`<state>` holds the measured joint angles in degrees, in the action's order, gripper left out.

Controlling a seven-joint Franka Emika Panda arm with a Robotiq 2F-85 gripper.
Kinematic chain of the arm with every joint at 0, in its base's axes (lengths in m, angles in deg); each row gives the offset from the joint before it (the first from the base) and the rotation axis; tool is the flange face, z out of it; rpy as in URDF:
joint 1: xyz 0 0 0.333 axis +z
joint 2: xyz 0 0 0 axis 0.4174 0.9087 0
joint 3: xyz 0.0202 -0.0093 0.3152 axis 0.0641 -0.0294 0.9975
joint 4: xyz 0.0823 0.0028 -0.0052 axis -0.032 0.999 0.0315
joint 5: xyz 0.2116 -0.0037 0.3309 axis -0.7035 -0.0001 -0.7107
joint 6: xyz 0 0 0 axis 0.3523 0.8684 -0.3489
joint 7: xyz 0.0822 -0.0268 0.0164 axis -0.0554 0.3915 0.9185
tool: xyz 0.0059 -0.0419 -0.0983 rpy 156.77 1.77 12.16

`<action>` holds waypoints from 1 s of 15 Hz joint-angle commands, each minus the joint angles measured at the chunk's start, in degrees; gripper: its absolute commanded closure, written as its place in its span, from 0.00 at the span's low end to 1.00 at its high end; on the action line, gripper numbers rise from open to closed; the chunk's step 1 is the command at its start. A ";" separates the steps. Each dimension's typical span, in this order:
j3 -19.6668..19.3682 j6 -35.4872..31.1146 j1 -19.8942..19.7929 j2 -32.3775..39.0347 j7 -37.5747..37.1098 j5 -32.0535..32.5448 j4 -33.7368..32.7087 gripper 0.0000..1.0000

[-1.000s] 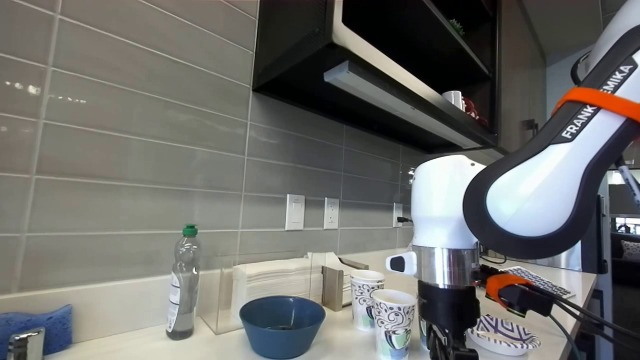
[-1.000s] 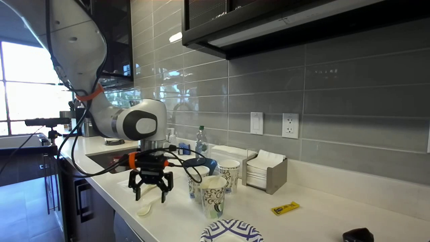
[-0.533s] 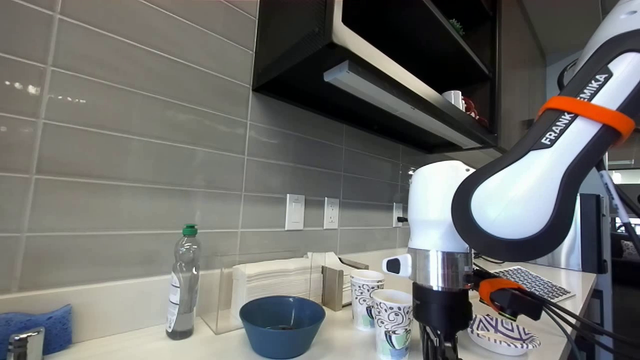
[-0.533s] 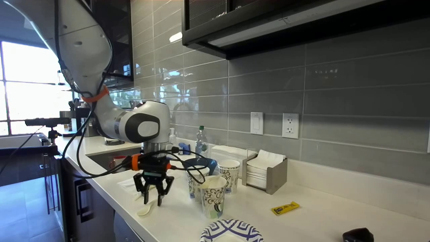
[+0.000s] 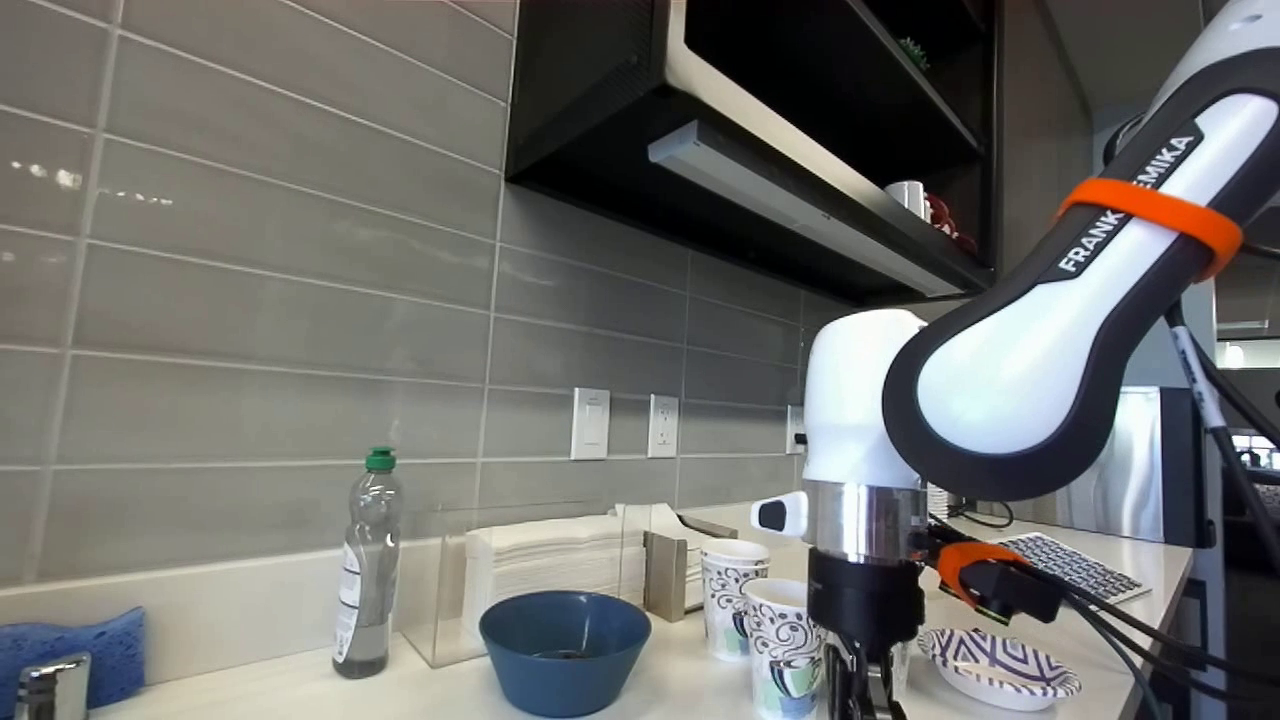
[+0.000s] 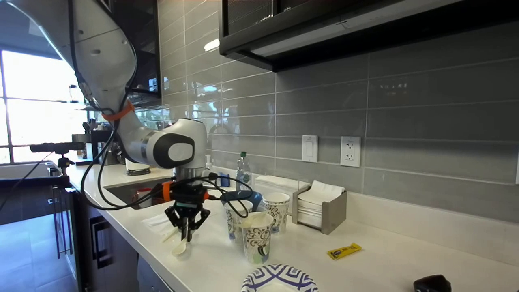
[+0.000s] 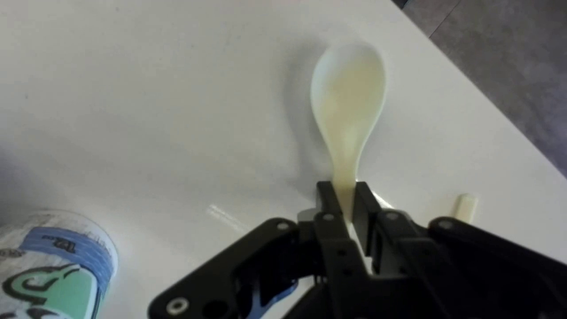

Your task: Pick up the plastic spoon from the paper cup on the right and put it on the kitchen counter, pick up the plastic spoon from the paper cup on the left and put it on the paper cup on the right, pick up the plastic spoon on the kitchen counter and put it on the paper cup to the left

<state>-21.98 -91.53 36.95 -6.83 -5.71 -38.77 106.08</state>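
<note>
I see the gripper (image 7: 344,191) pinching the plastic spoon (image 7: 348,95) by its handle, on or just over the counter (image 7: 177,110), I can't tell which; it should be light and slippery; the handle seems best to hold.

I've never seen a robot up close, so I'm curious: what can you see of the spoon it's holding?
The spoon is pale cream and smooth, apparently plastic: an oval scoop tapering into a slim handle. Its hollow side faces up. The end effector pinches the handle from both sides just behind the scoop; the rest of the handle is largely hidden. The spoon is over the counter, near its edge, with a shadow beside it. Whether it touches the counter I cannot tell.
</note>
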 commanded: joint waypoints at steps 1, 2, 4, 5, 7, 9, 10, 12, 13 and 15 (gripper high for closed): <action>1.42 6.17 -1.00 -4.43 -0.79 3.16 -1.42 0.97; 1.59 8.67 -1.06 -5.80 -1.78 5.07 -1.87 0.97; 1.83 13.15 -0.92 -8.43 -2.27 7.44 -3.11 0.97; 1.83 15.10 -0.82 -9.67 -2.26 8.27 -3.74 0.97; 1.79 18.44 -0.70 -12.21 -2.15 9.75 -5.15 0.97; 1.46 20.68 -0.75 -14.16 -2.15 10.36 -6.79 0.97; 1.24 21.27 -0.87 -14.75 -2.14 10.56 -7.55 0.97; 0.63 21.65 -1.31 -15.30 -2.00 10.84 -9.17 0.97; 0.14 21.26 -1.67 -15.19 -1.81 10.79 -10.01 0.97; -0.71 20.32 -2.83 -14.13 -2.16 10.85 -11.65 0.97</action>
<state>-21.72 -71.59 35.62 -21.87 -6.84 -29.47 97.02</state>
